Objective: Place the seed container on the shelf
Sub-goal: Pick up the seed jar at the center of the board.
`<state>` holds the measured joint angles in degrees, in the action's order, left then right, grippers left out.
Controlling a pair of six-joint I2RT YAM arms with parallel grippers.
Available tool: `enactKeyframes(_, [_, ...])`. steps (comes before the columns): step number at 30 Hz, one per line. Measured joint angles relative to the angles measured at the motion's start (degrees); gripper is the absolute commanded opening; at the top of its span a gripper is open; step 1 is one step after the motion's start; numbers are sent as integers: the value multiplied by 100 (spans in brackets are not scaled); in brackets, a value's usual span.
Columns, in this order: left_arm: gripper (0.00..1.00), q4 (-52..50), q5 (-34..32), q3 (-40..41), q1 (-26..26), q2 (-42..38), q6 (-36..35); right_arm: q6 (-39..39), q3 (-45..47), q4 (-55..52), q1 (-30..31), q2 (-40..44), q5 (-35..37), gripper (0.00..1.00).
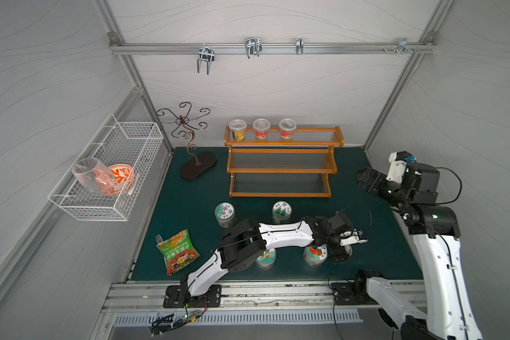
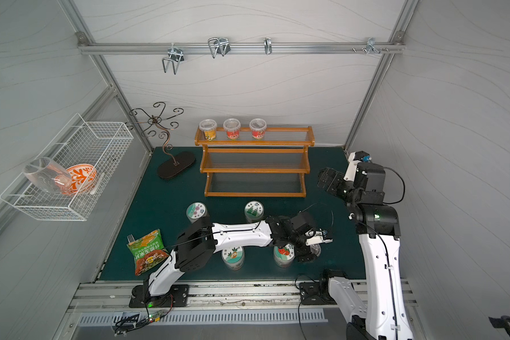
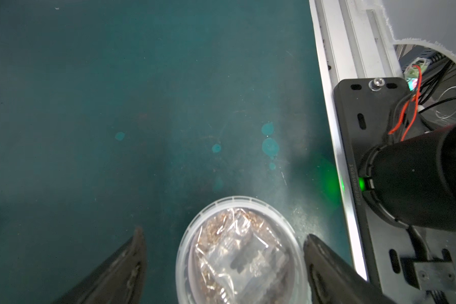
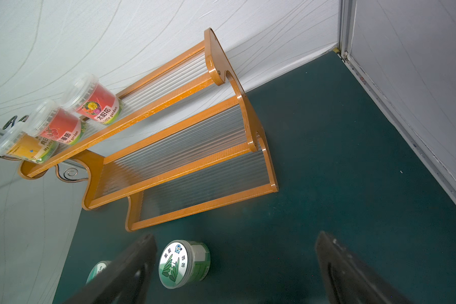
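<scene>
While the left arm lies low across the front of the green mat (image 1: 189, 188), the left gripper (image 3: 224, 234) hangs over the seed container (image 3: 241, 252), jaws apart and straddling it. One finger (image 3: 327, 263) sits just beside the clear lid's rim and the other stands off, so nothing is clamped. Seeds and a plastic packet show through the lid. The container sits at 5 o'clock on the mat, near the front rail, mostly hidden under the gripper in both top views. Just beside it at 9 o'clock is a tomato-lidded jar (image 1: 316, 252), and further along a monkey-lidded jar (image 1: 265, 255), half under the forearm. The shelf (image 1: 283, 143) stands at 12 o'clock against the back wall, at 11 o'clock from the container. Three cups (image 1: 261, 129) take its top tier from the 9 o'clock end to past the middle. Before the shelf stand a tree-lidded jar (image 1: 281, 208) and a flower-lidded jar (image 1: 225, 210). The right gripper (image 4: 236, 235), jaws wide and holding nothing, hovers at 3 o'clock by the shelf's end. A snack packet (image 1: 177, 251) lies at 7 o'clock.
</scene>
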<state>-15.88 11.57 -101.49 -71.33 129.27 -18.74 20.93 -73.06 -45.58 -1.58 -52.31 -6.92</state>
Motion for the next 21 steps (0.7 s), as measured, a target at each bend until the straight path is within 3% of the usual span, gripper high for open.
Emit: enactKeyframes(21, [99,-568,116,-181,-4,66,-254,0,0,0,-2,42,-2,99])
